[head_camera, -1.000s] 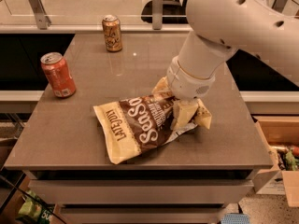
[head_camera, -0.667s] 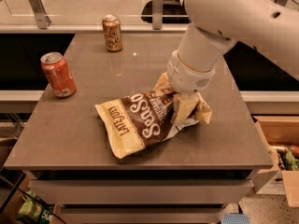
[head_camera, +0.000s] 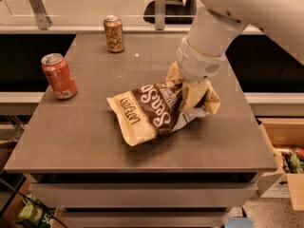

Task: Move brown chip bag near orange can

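The brown chip bag (head_camera: 154, 110), dark brown with cream ends and white lettering, is in the middle of the table, tilted, with its right end raised. My gripper (head_camera: 192, 93) comes down from the upper right and is shut on that right end; the white wrist hides most of the fingers. The orange can (head_camera: 114, 33), amber with a silver top, stands upright at the far side of the table, well away from the bag to its upper left.
A redder can with a white label patch (head_camera: 59, 76) stands near the left edge of the grey table (head_camera: 95, 146). A cardboard box (head_camera: 285, 160) sits on the floor to the right. A glass rail with metal posts (head_camera: 38, 6) runs behind the table.
The arm has shifted slightly right and up with the bag in it. The bag's left end has come off the table a little and moved right. Both cans stay put.
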You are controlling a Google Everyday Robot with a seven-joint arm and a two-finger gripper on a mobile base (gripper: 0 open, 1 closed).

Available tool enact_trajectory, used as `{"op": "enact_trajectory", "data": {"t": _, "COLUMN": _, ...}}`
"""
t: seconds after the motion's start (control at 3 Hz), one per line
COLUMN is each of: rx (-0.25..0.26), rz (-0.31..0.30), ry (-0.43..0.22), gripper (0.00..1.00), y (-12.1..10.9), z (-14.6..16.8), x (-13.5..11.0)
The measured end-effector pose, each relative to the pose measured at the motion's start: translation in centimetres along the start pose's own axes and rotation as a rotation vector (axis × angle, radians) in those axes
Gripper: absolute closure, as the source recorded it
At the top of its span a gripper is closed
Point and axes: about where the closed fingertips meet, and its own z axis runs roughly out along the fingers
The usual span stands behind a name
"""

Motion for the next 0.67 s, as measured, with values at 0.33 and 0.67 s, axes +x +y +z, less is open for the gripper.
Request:
{"op": "enact_trajectory", "data": {"t": 0.33, "rx": 0.015, "rz": 0.013, "ry": 0.010, "gripper": 1.00, "y": -0.4, "z": -1.2, "x": 0.6}}
{"op": "enact_trajectory", "data": {"t": 0.67, "rx": 0.036, "rz": 0.021, "ry": 0.018, "gripper": 1.00, "y": -1.3, "z": -2.7, "x": 1.4}}
